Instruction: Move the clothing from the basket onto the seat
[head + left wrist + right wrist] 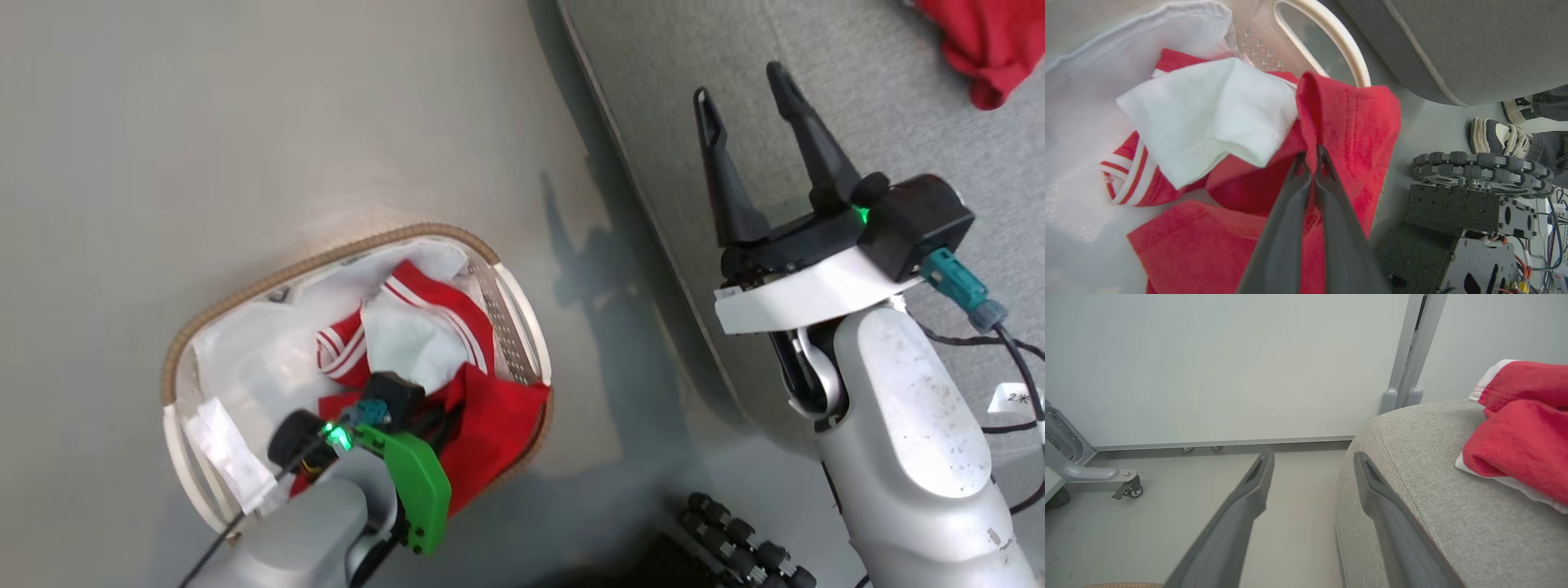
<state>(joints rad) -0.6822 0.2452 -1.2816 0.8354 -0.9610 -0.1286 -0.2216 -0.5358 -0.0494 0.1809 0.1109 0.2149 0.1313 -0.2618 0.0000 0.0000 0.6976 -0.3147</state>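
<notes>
1. While the left fingers (1298,183) reach down into the small oval cream-white plastic basket (326,255) with its brown woven rim, they are clenched on a raised fold of the soft bright red fabric clothing (1355,122).
2. That red clothing lies crumpled inside the basket. One part is draped against the perforated wall on the sofa's side, and a red-and-white striped band shows farther in.
3. A plain white sheet of cloth (1208,110) lies on top of the red clothing, touching the pinched fold.
4. The basket stands on the pale grey floor (204,122), near the edge of the large grey woven-fabric sofa (694,49) but apart from it.
5. The right fingers (816,147) are spread wide and grasp nothing. They hover at the sofa's edge; in the right wrist view one finger lies over the floor and the other over the sofa's rounded corner.
6. A second red garment with white trim (1523,445) lies on the sofa's cushion, well apart from the basket.
7. In the left wrist view the robot's dark wheeled base (1474,167) sits beside the basket, and a person's pale shoe (1490,136) rests on the floor just beyond it.
</notes>
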